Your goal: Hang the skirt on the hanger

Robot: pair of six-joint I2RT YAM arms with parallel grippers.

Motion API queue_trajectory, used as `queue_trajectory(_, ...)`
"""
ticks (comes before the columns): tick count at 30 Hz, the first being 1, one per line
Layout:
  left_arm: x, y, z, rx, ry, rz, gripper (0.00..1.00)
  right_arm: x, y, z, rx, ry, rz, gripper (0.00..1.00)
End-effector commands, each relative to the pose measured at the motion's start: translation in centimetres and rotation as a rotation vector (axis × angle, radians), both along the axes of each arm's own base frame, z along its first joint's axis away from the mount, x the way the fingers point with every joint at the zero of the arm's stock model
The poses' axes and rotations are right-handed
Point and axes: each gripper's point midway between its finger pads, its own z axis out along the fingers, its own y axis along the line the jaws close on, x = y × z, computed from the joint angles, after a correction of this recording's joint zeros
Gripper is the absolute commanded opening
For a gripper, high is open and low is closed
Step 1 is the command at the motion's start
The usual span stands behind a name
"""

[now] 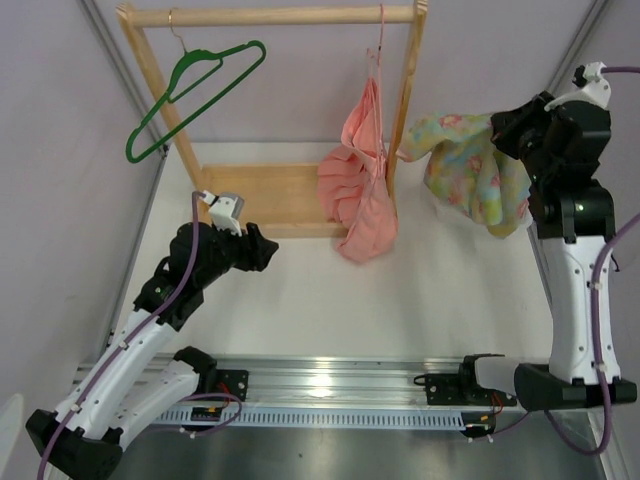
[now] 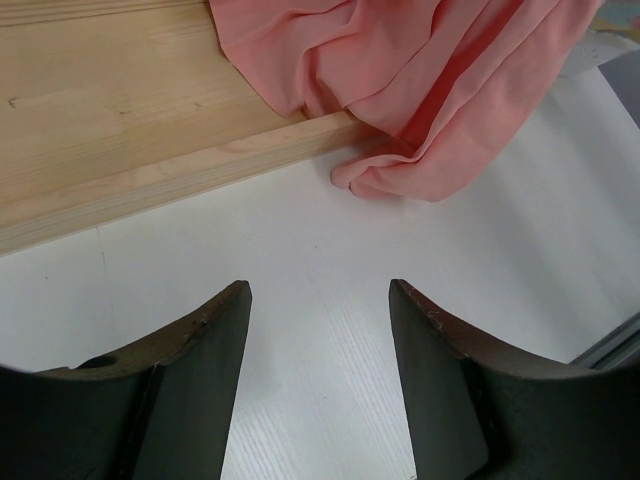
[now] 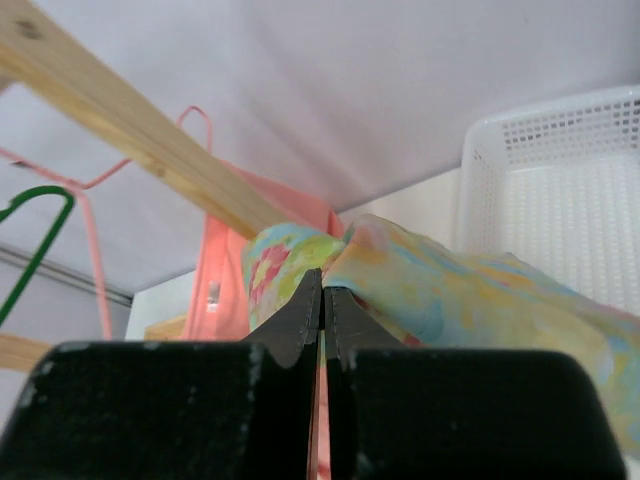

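Since the coming move turns on the gap between skirt and hanger, we set out the scene from the largest item down. The table [image 1: 430, 290] carries a wooden rack [image 1: 260, 195], whose rail [image 1: 290, 15] runs left to right across the far side.

The skirt [image 1: 465, 165] is off the table, held in the air just right of the rack's right post. One corner reaches to that post; we cannot tell whether it touches. The skirt drapes downward from the grip, and its widest run lies left to right. A pink garment [image 1: 362, 190] hangs from the right part of the rail, between skirt and hanger.

The hanger [image 1: 196, 98] hangs by its hook at the left end of the rail, well apart from the skirt. In the top view its long axis slants from lower left to upper right, hook uppermost.

The right fingers [image 3: 318, 305] are pressed fully together on a fold of the skirt. The left fingers [image 1: 265, 248] stand wide apart, hold nothing, and hover well above the table near the rack's base board.

We judge that the skirt must travel left, past the pink garment, to reach the hanger. The left arm is the nearer to the hanger; the right arm has the skirt.
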Motion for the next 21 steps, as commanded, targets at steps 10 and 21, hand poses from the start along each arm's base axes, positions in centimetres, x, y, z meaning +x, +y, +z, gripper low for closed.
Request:
queue_trajectory(10, -0.4, -0.5, 3.7, -0.069, -0.069, -0.033, 0.64, -7.7, 5.2, 1.8, -0.009, -0.035, 0.194, 0.00)
queue_trajectory(21, -1.6, -2.5, 5.0, -0.163, -0.051, -0.134, 0.64, -9.5, 14.2, -7.7, -0.023, 0.130, 0.373, 0.00)
